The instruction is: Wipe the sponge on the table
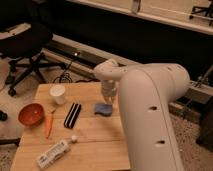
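The blue-grey sponge (102,108) lies flat on the light wooden table (95,137), right of its middle and towards the back. My gripper (108,98) comes down from the white arm onto the sponge's far right corner and is shut on the sponge. The arm's large white body (150,115) fills the right side of the camera view and hides the table's right edge behind it.
Left of the sponge lies a black ridged block (73,115). A white cup (58,93) stands at the back left, a red bowl (31,114) and a carrot (48,124) at the left edge, and a white tube (54,153) near the front. An office chair (25,45) stands beyond the table.
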